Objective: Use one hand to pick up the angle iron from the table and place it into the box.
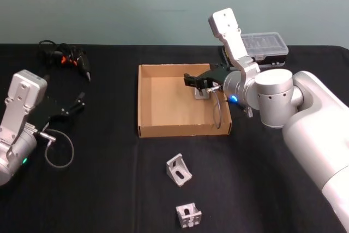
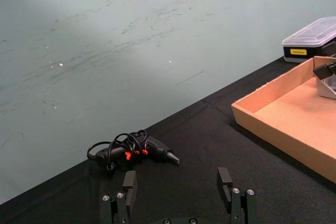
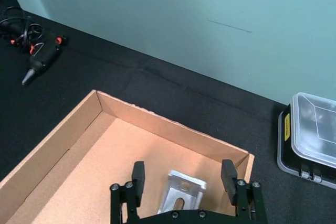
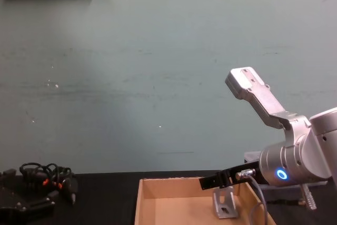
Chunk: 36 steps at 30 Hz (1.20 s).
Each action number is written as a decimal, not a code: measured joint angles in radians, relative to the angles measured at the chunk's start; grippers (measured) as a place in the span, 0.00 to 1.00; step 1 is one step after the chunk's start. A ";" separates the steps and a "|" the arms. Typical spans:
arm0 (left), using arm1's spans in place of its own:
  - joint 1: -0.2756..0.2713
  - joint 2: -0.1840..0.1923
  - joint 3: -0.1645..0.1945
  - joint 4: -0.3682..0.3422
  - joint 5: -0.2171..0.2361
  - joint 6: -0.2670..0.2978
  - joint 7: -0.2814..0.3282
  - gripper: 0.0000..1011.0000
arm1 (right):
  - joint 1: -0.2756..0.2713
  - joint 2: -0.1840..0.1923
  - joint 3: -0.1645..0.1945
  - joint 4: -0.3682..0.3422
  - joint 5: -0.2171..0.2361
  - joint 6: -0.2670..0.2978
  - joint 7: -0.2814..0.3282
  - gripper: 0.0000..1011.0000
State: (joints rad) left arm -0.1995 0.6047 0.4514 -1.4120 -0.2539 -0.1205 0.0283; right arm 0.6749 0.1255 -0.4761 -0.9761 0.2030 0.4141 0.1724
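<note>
The table [image 1: 109, 189] carries the box [image 1: 180, 130] at the centre of the head view, where the right arm can reach it. The right gripper [image 3: 183, 170] hangs over the box's upper right corner with its fingers spread. The angle iron [image 3: 181, 195] stands on the box floor between them, touching neither (let go, I judge). A second angle iron [image 1: 179, 169] and a third angle iron [image 1: 188, 215] wait at lower centre. The left gripper [image 2: 177, 182], fingers apart, is parked at the left edge.
</note>
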 joint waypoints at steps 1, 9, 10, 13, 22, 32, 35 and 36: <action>0.000 0.000 0.000 0.000 0.000 0.000 0.000 0.99 | 0.000 0.000 0.000 0.000 0.000 0.000 0.000 0.92; 0.000 0.000 0.000 0.000 0.000 0.000 0.000 0.99 | -0.028 0.016 0.006 -0.057 -0.001 0.013 0.005 0.99; 0.000 0.000 0.000 0.000 0.000 0.000 0.000 0.99 | -0.038 0.022 0.010 -0.076 0.000 0.017 0.008 0.99; 0.000 0.000 0.000 0.000 0.000 0.000 0.000 0.99 | -0.083 0.048 0.032 -0.168 0.007 0.044 0.031 0.99; 0.000 0.000 0.000 0.000 0.000 0.000 0.000 0.99 | -0.213 0.125 0.087 -0.437 0.044 0.168 0.083 0.99; 0.000 0.000 0.000 0.000 0.000 0.000 0.000 0.99 | -0.416 0.226 0.135 -0.811 0.074 0.412 0.117 0.99; 0.000 0.000 0.000 0.000 0.000 0.000 0.000 0.99 | -0.461 0.243 0.133 -0.881 0.074 0.474 0.121 0.99; 0.000 0.000 0.000 0.000 0.000 0.000 0.000 0.99 | -0.470 0.246 0.131 -0.896 0.074 0.487 0.123 0.99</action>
State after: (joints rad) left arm -0.1996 0.6047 0.4514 -1.4120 -0.2539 -0.1205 0.0283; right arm 0.2051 0.3718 -0.3450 -1.8719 0.2767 0.9014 0.2958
